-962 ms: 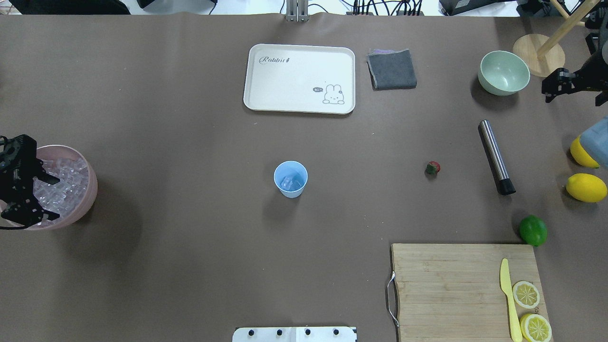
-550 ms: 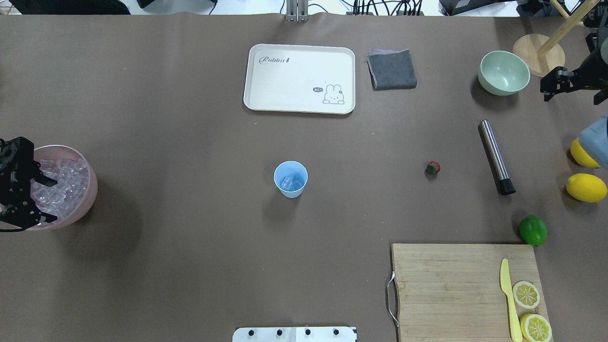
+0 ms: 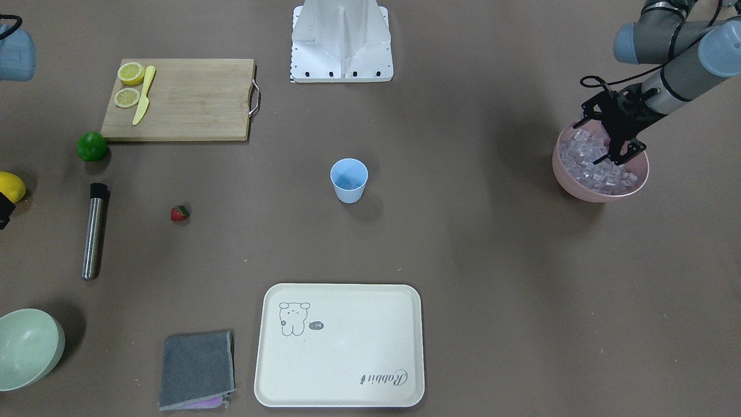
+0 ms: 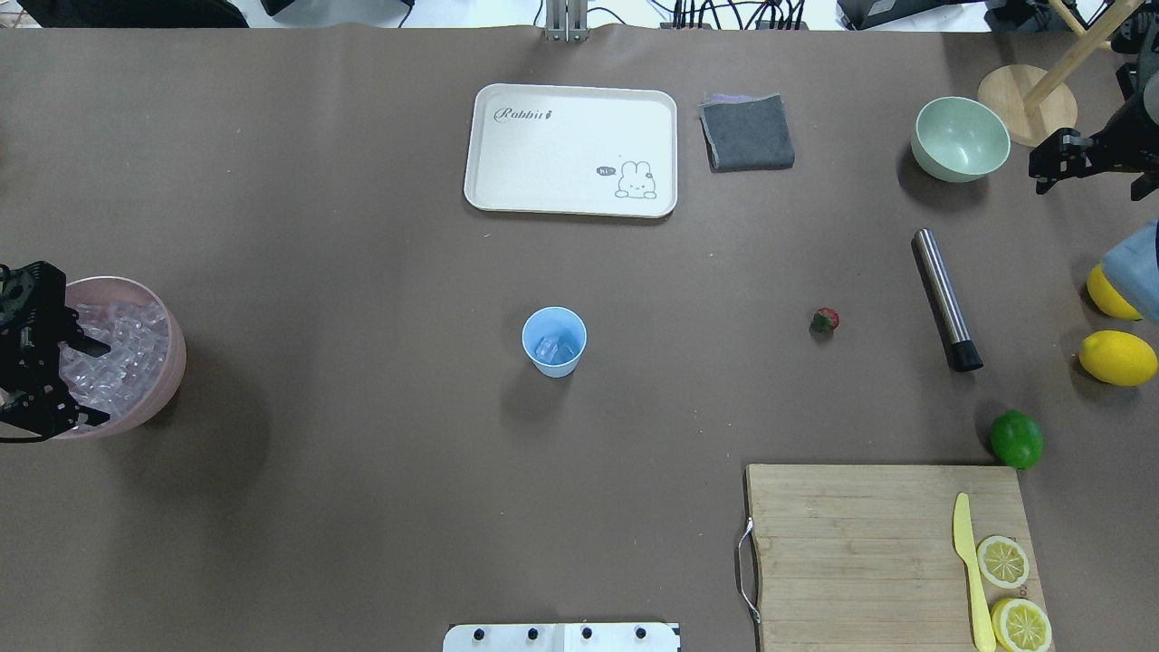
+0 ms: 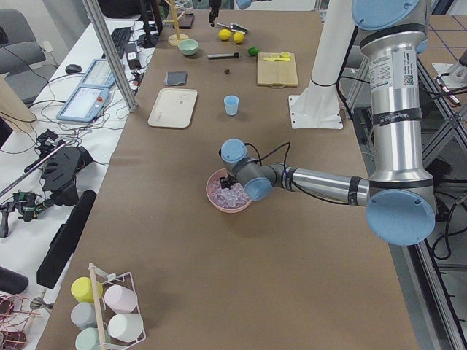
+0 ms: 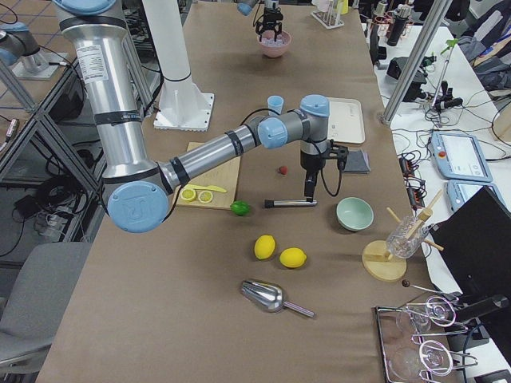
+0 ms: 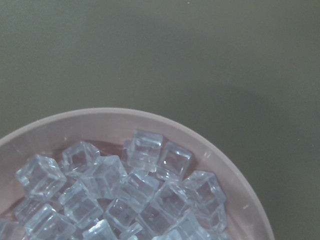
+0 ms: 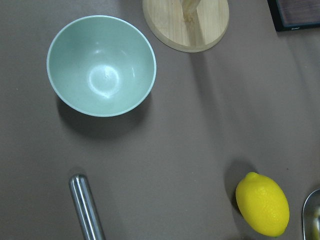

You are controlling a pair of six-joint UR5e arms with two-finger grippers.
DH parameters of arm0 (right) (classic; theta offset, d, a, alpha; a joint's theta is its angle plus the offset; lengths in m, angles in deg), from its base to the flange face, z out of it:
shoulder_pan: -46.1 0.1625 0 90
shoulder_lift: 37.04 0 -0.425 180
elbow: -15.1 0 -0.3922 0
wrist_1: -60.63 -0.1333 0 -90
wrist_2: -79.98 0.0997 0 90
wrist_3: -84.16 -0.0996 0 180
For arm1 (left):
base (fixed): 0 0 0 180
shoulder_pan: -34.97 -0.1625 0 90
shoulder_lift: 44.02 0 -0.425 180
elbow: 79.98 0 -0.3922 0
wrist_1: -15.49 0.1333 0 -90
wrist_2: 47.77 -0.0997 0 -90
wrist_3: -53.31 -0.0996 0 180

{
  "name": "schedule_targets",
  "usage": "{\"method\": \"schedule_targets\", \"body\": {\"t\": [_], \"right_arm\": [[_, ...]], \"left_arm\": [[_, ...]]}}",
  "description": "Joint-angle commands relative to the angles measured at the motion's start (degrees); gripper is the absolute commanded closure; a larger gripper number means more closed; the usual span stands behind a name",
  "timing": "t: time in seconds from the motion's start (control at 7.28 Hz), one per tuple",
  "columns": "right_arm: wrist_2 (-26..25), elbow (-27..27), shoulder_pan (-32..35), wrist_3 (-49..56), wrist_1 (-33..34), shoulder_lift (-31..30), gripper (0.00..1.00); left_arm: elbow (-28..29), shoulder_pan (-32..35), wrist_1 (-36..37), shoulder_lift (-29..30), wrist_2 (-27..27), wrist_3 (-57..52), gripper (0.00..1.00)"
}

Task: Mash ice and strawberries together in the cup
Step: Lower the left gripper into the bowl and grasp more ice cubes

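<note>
The light-blue cup [image 4: 554, 342] [image 3: 349, 180] stands mid-table with a few ice cubes [image 4: 555, 347] inside. More ice [image 4: 127, 358] [image 7: 130, 190] fills the pink bowl [image 4: 174, 362] [image 3: 579, 188] at the far left. My left gripper [image 4: 95, 382] [image 3: 603, 143] hangs open over that ice, its fingers just above or among the cubes, nothing seen held. The strawberry [image 4: 825, 319] [image 3: 179, 213] lies alone on the table right of the cup. My right gripper [image 4: 1048, 165] hovers open and empty at the far right, beside the pale green bowl [image 4: 960, 138] [image 8: 101, 65].
A steel muddler [image 4: 946, 299] [image 8: 87, 207] lies right of the strawberry. A lime [image 4: 1016, 439], lemons [image 4: 1118, 358], and a cutting board [image 4: 860, 552] with a knife and lemon halves sit front right. A white tray [image 4: 570, 204] and grey cloth [image 4: 747, 131] lie at the back.
My left gripper has drawn slightly leftward over the pink bowl, then held nearly still. The right gripper has barely moved. Cup and strawberry have not moved.
</note>
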Motion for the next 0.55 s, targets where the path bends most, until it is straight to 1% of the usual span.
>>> {"method": "schedule_targets", "body": {"t": [0.0,0.14,0.27,0.41], "right_arm": [[0.00,0.00,0.00,-0.01,-0.02,-0.10,0.00],[-0.09,0.00,0.00,-0.01,-0.02,-0.19,0.00],[-0.44,-0.09,0.00,-0.01,-0.02,-0.19,0.00],[-0.53,-0.09,0.00,-0.01,-0.02,-0.19,0.00]], "left_arm": [[0.34,-0.07,0.00,0.02,-0.36,0.00,0.37],[0.43,-0.16,0.09,0.02,-0.36,0.00,0.51],[0.35,-0.16,0.09,-0.07,-0.18,0.00,0.81],[0.43,-0.07,0.52,0.19,0.17,0.17,1.00]]}}
